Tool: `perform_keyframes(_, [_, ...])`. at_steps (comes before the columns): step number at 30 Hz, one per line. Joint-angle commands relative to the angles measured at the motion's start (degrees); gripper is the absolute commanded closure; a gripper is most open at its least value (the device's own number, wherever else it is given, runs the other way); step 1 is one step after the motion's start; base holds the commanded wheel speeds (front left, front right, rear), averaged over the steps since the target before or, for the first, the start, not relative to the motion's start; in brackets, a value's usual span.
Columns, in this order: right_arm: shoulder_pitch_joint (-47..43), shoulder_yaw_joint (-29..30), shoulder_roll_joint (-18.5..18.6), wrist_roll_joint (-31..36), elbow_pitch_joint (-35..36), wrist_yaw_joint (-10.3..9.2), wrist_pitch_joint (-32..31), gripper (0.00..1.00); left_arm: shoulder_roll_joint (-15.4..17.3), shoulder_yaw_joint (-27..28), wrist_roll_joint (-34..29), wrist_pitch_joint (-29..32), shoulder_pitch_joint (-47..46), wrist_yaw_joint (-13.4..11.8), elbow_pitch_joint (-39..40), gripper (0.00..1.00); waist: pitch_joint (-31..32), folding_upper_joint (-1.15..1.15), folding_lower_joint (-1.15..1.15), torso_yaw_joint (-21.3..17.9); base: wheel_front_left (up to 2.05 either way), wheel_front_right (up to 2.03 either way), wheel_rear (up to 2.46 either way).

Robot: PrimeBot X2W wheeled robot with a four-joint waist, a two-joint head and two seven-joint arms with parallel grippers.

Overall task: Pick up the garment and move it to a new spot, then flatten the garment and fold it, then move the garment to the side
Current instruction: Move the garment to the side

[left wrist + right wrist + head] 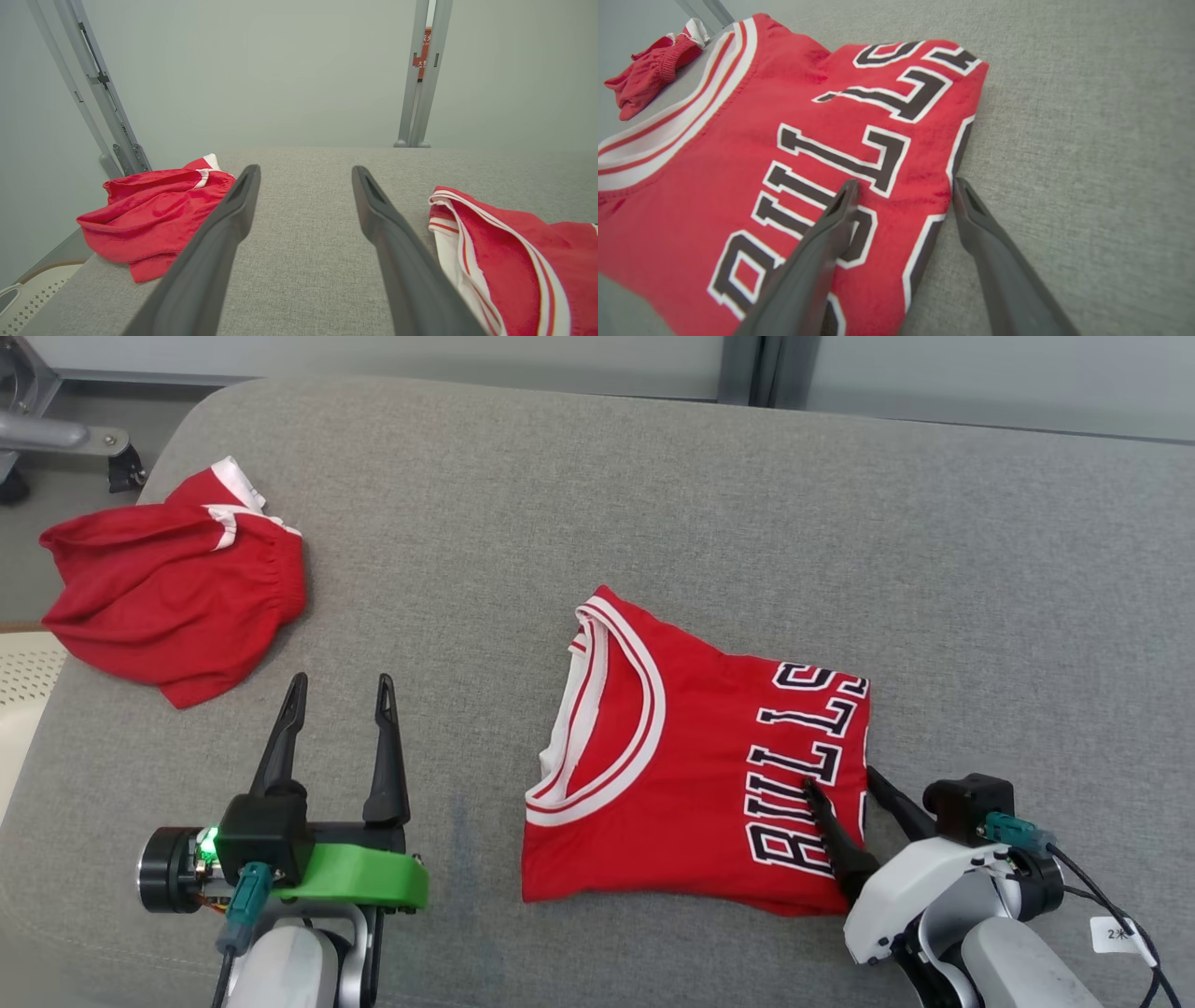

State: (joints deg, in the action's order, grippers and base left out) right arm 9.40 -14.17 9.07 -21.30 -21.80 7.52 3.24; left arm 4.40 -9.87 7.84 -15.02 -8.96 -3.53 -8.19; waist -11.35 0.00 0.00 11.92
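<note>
The garment is a red jersey (691,775) with white trim and black lettering, lying folded on the grey cushion (747,504). My right gripper (840,780) is open at the jersey's right edge. One finger lies over the lettering and the other rests on the cushion beside the edge, so the edge (952,154) runs between the jaws, which are not closed on it. My left gripper (342,683) stands open over bare cushion to the left of the jersey, with nothing between its fingers. In the left wrist view the jersey's collar (467,242) lies to the right of my left gripper (306,172).
A crumpled pair of red shorts (173,597) lies at the cushion's far left edge. Beyond the cushion's far edge stand grey metal posts (416,93) and a pale wall. A white perforated surface (23,681) sits lower, beside the cushion's left side.
</note>
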Motion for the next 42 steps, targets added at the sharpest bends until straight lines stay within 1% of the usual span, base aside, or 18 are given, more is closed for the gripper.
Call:
perform_keyframes(1, [1.1,-0.6,0.2,-0.6,-1.2,-0.07,0.6,0.0,-0.2,0.2,-0.4,-0.2,-1.2,0.3,0.1,0.0,-1.3,0.0,0.0,1.2,0.0,0.0,0.0])
perform_keyframes(2, [1.5,-1.3,0.3,-1.1,-2.3,-0.07,0.2,0.14,-0.3,0.3,-0.5,-0.2,-1.2,0.4,0.1,0.0,-1.4,0.0,0.0,1.0,0.0,0.0,0.0])
perform_keyframes(3, [1.8,-1.9,0.3,-1.4,-3.1,-0.07,0.0,0.6,-0.3,0.3,-0.6,-0.2,-1.2,0.5,0.2,0.0,-1.4,0.0,0.0,0.8,0.0,0.0,0.0])
perform_keyframes(4, [2.1,-2.6,0.5,-1.8,-3.9,-0.07,0.1,1.0,-0.4,0.4,-0.8,-0.2,-1.2,0.4,0.3,0.0,-1.3,0.0,0.0,0.5,0.0,0.0,0.0])
perform_keyframes(9, [3.1,-4.9,2.0,-3.1,-4.2,-0.1,2.2,1.0,-0.4,1.0,-1.7,-0.2,-0.7,0.5,0.4,0.0,-1.1,0.0,0.0,-1.9,0.0,0.0,0.0])
perform_keyframes(13, [4.5,-6.5,3.3,-3.7,-3.1,-0.11,3.9,1.0,0.0,1.9,-2.2,-0.2,0.2,0.5,1.2,0.0,-1.1,0.0,0.0,-6.1,0.0,0.0,0.0])
perform_keyframes(17, [6.4,-6.9,5.3,-4.4,-3.1,-0.1,4.9,1.0,0.0,1.8,-2.7,-0.2,-0.4,1.1,2.1,0.0,-1.9,0.0,0.0,-10.7,0.0,0.0,0.0])
perform_keyframes(19, [8.4,-7.1,6.9,-4.7,-3.4,-0.1,5.1,1.0,0.0,1.6,-3.0,-0.2,-1.7,1.5,2.6,0.0,-3.2,0.0,0.0,-13.0,0.0,0.0,0.0])
perform_keyframes(20, [10.7,-7.2,8.9,-4.6,-3.9,-0.1,5.7,1.0,-0.1,1.1,-3.4,-0.2,-2.8,1.9,3.3,0.0,-4.7,0.0,0.0,-14.9,0.0,0.0,0.0])
perform_keyframes(24, [16.1,-6.5,13.5,-5.4,-6.9,-0.1,6.3,1.0,-0.1,-0.2,-4.2,-0.2,-5.7,2.7,4.4,0.0,-8.8,0.0,0.0,-17.5,0.0,0.0,0.0])
perform_keyframes(25, [17.6,-6.2,14.5,-6.0,-7.7,-0.1,6.5,1.0,0.0,-0.6,-4.6,-0.2,-6.5,3.0,4.7,0.0,-9.9,0.0,0.0,-17.8,0.0,0.0,0.0])
perform_keyframes(29, [24.6,-4.3,20.4,-7.3,-12.3,-0.1,7.2,1.0,-0.1,-2.7,-6.1,-0.2,-11.0,4.1,6.5,0.0,-15.6,0.0,0.0,-17.7,0.0,0.0,0.0])
perform_keyframes(34, [32.4,-2.4,27.8,-8.7,-18.7,-0.09,7.7,1.0,-0.4,-6.0,-7.5,-0.2,-16.9,5.4,8.3,0.0,-22.6,0.0,0.0,-15.7,0.0,0.0,0.0])
perform_keyframes(37, [36.1,-1.3,31.3,-9.3,-21.8,-0.09,8.5,1.0,-0.4,-7.4,-8.5,-0.2,-19.2,5.8,9.1,0.0,-25.6,0.0,0.0,-14.8,0.0,0.0,0.0])
perform_keyframes(40, [40.0,0.8,33.8,-10.9,-25.2,-0.09,10.0,1.0,-0.2,-8.5,-9.3,-0.2,-20.7,6.0,9.8,0.0,-27.7,0.0,0.0,-14.3,0.0,0.0,0.0])
perform_keyframes(42, [41.4,1.3,33.5,-11.3,-27.2,-0.09,10.5,1.0,0.0,-8.9,-9.6,-0.2,-21.2,6.1,10.1,0.0,-28.5,0.0,0.0,-14.3,0.0,0.0,0.0])
